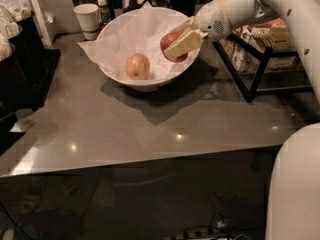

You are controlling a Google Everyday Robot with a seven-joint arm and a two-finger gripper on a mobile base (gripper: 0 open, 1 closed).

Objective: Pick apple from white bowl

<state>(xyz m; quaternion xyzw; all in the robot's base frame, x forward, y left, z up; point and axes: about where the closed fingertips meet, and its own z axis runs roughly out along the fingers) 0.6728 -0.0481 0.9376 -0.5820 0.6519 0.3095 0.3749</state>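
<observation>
The white bowl (117, 74), lined with crumpled white paper, stands at the back of the grey table. My gripper (176, 44) reaches in from the right and is shut on the red apple (170, 40), holding it above the bowl's right rim. Its cream fingers (183, 43) cover the apple's front. A paler yellow-and-pink apple (137, 66) lies at the bottom of the bowl, to the left of my gripper.
A white paper cup (87, 19) and a small bottle (103, 10) stand behind the bowl at the left. A black appliance (20, 64) sits at the left edge. A black wire rack (265, 59) with packages stands at the right. My white arm (295, 179) fills the lower right.
</observation>
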